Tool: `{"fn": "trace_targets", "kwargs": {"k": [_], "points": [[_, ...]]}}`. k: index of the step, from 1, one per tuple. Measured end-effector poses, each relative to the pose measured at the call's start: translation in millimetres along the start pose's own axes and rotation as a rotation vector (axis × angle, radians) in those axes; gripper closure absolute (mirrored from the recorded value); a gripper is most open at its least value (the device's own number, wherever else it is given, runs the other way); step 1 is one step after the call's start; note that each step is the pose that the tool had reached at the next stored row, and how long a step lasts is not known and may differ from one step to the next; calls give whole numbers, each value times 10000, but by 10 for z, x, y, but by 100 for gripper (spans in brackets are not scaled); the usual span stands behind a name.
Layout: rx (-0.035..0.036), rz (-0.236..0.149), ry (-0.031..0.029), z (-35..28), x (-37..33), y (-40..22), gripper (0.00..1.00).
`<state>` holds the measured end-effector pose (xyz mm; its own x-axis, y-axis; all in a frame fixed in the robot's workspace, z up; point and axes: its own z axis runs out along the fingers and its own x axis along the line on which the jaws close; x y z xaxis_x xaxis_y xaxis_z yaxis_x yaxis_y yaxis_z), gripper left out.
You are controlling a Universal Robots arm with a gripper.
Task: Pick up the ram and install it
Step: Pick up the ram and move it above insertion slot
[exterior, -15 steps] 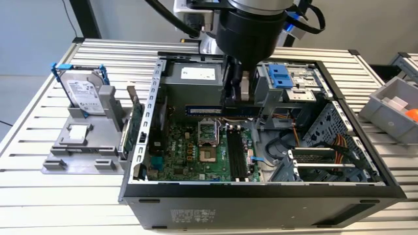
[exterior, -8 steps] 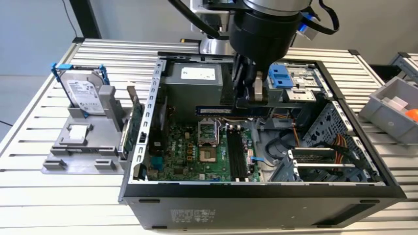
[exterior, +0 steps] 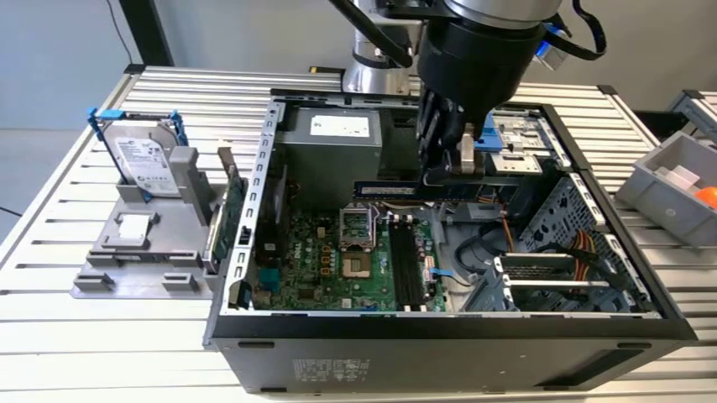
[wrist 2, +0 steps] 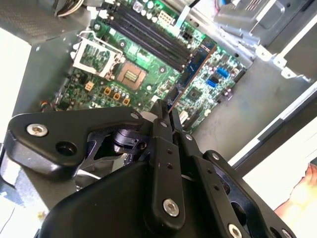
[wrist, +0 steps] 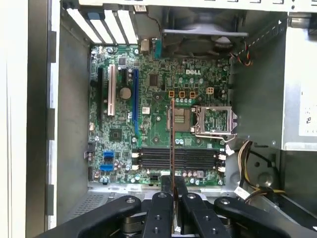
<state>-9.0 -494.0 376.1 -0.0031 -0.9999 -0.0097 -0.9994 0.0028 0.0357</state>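
Gripper [wrist: 173, 182] fingers, black, jointed and screw-studded, are pressed onto the ram [wrist: 172, 139], pinching its thin faces. In both wrist views the stick runs out from between the tips, edge-on only in the first.

Ram location: held in the air inside the open computer case [exterior: 448, 323], above the motherboard [wrist: 158, 99], apparently touching nothing below. In the exterior view it hangs level, a bluish, flat, narrow board with dark chips. It is gripped off its middle, toward the exterior view's right.

Memory slots [wrist: 148, 158], long black parallel channels with pale end clips, lie crosswise to the held stick.

Assessed risk: brought down at this angle, the stick would bridge the slots rather than seat. The off-centre hold could also let it tilt under pressure and strain the contact edge.

Case walls are grey sheet metal; the surface [exterior: 112, 336] beneath is ribbed pale metal.
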Motion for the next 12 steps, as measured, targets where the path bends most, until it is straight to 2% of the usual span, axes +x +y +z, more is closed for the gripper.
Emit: {"fn": "trace_targets", "kwargs": {"k": [8, 12], "points": [[-13, 0, 2, -8, -1, -194, 100], [-14, 0, 1, -10, -2, -257, 100]]}}
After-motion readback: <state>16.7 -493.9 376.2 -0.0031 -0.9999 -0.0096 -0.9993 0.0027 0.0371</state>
